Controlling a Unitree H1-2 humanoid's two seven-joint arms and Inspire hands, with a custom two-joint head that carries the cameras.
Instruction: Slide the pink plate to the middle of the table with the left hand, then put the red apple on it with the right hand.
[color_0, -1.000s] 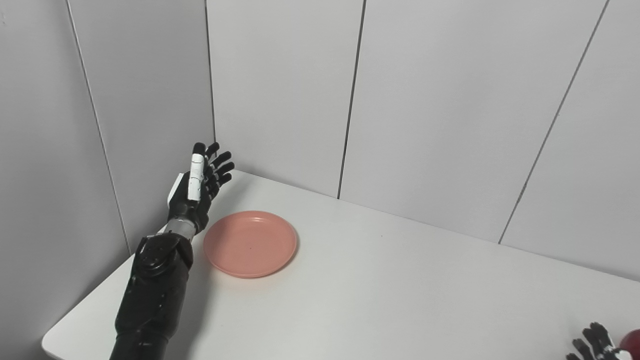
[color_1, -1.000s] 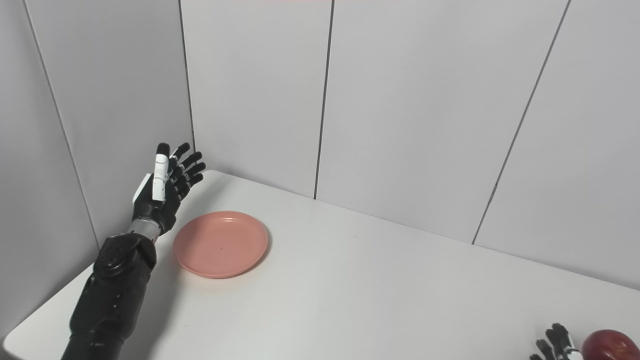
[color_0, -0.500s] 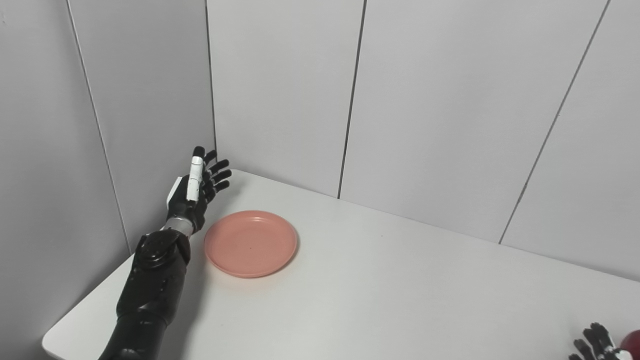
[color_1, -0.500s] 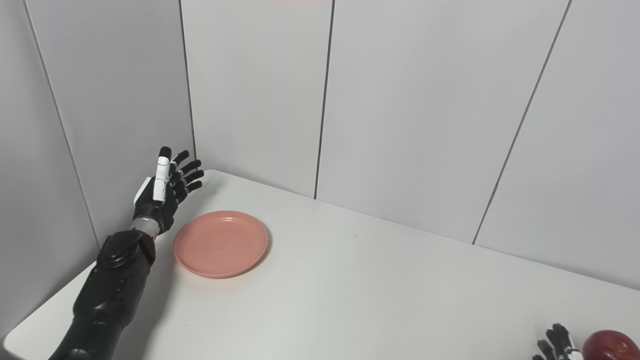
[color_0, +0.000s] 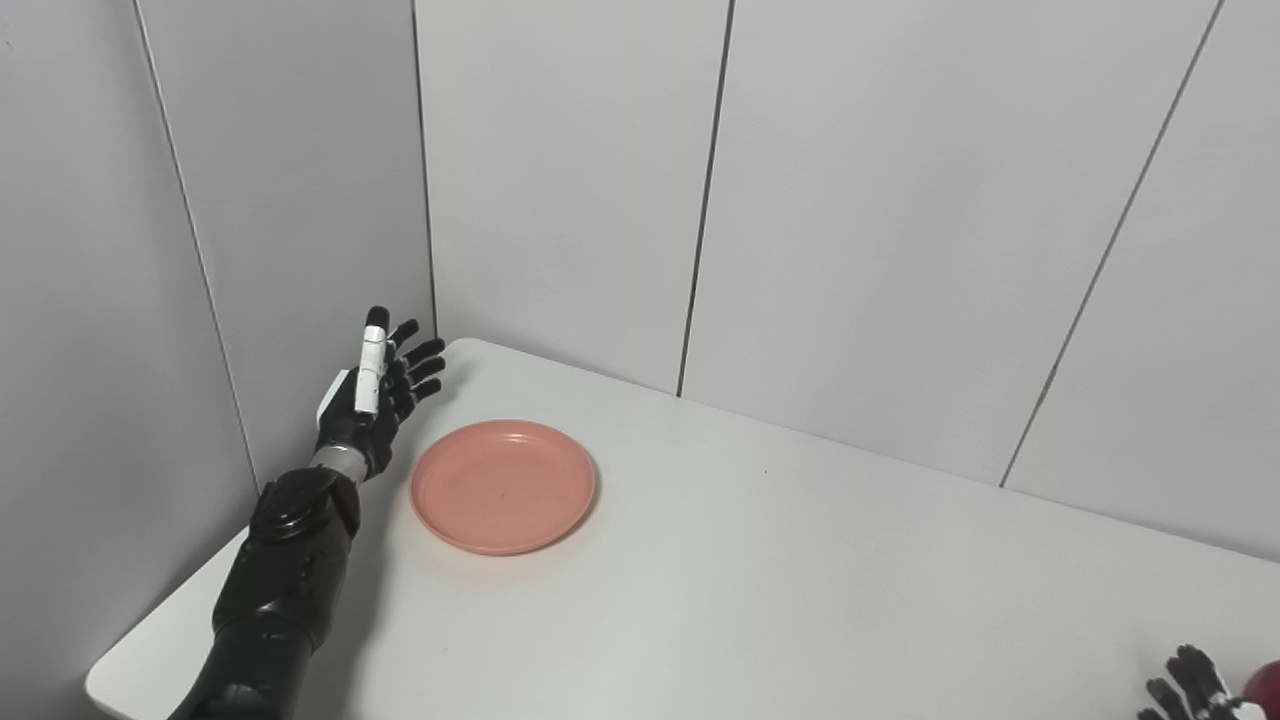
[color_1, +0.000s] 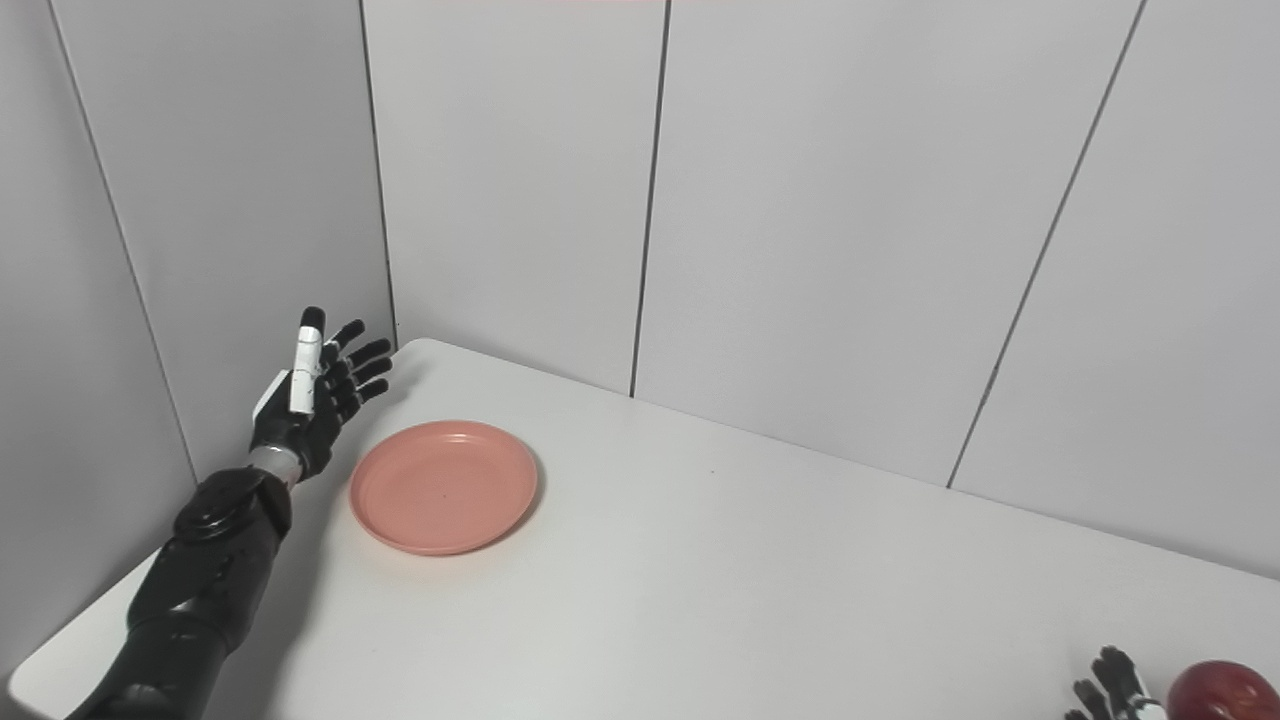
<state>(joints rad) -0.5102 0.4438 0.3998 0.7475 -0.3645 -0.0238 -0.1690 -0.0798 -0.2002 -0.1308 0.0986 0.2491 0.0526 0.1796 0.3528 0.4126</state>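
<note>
Left robot hand (color_0: 372, 405) lower, farther left

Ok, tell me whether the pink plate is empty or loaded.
Empty: the pink plate shows only its bare inside, and the red apple sits far off at the table's right corner.

Plate (color_0: 503, 486) salmon pink, plain. Surface (color_0: 800, 580) white, wall panels (color_0: 880, 200) pale grey with dark seams. Left hand (color_0: 370, 400) black – white strip along one of fingers (color_0: 372, 365). Apple (color_1: 1222, 690) dark red – just beside black fingers (color_1: 1110, 685) of right hand (color_1: 1110, 692).
</note>
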